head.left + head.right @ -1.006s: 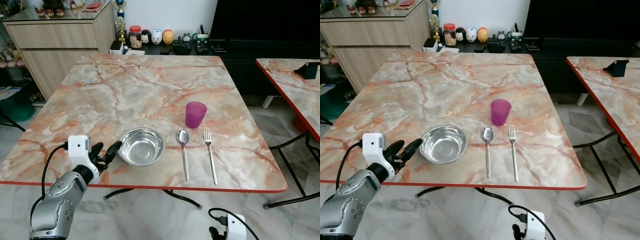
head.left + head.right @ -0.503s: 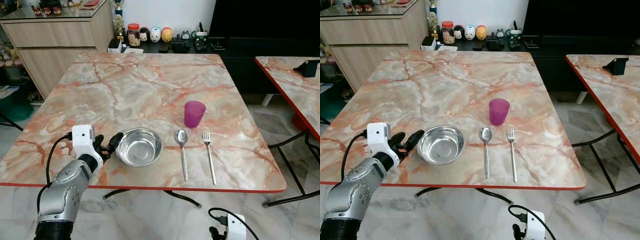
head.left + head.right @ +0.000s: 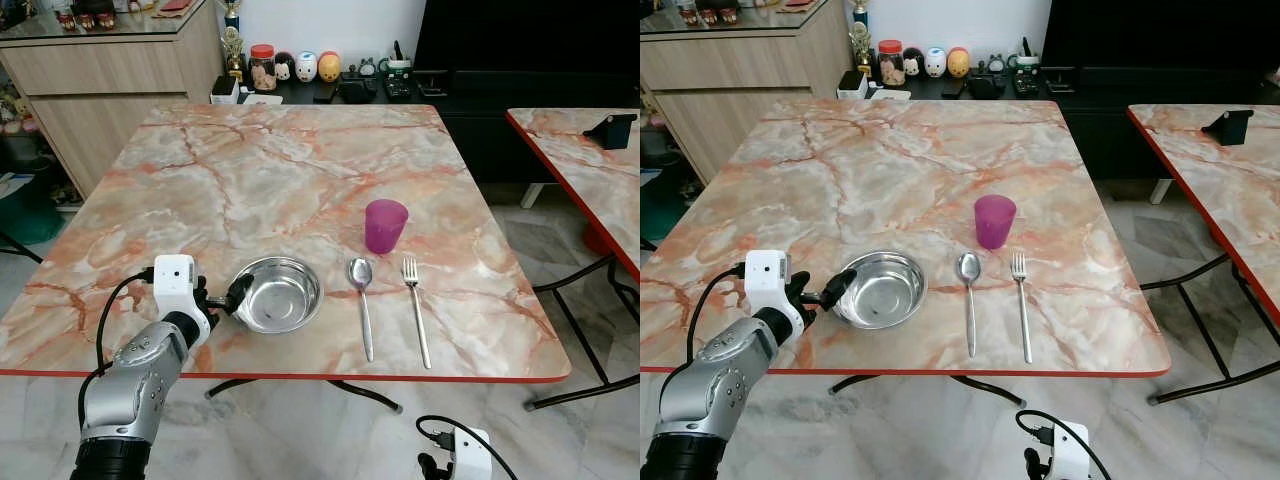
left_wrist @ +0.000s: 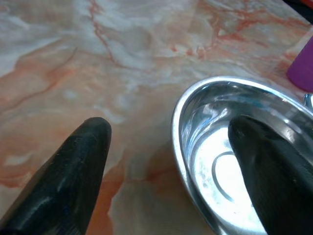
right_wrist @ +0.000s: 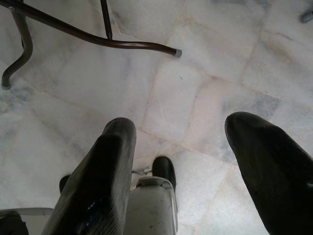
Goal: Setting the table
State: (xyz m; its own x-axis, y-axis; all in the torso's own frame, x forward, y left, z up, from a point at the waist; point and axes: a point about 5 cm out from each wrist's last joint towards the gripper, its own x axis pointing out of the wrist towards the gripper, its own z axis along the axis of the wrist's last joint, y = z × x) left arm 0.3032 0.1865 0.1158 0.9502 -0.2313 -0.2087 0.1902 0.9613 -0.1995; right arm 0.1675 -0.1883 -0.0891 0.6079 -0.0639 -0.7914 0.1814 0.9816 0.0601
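the place setting sits near the front edge of the marble tabletop (image 3: 300, 170): a steel bowl (image 3: 277, 294), then a spoon (image 3: 362, 300) just to its right, then a fork (image 3: 415, 305), with a purple cup (image 3: 385, 225) standing upright behind the gap between spoon and fork. the step in hand looks like the handling of the bowl, the leftmost piece. the left pincer (image 3: 222, 298) is at the bowl's left rim with its fingers spread apart; in the left wrist view one black finger (image 4: 73, 176) is over bare marble outside the bowl and the other (image 4: 274, 171) reaches over the rim into the bowl's hollow, so the rim wall lies between them but is not pinched. whether the inner finger touches the metal cannot be told. judged from this, the pincer is either about to take hold of the rim or is nudging the bowl into line with the cutlery. if a grip is meant, the next move calls for the fingers to come together squarely on the thin rim, low enough not to slip off the polished steel, and without tipping the bowl toward the spoon beside it. the right pincer (image 5: 171, 166) hangs idle below the tabletop, fingers apart, pointing at the tiled floor (image 5: 210, 73) near a table leg (image 5: 88, 36).
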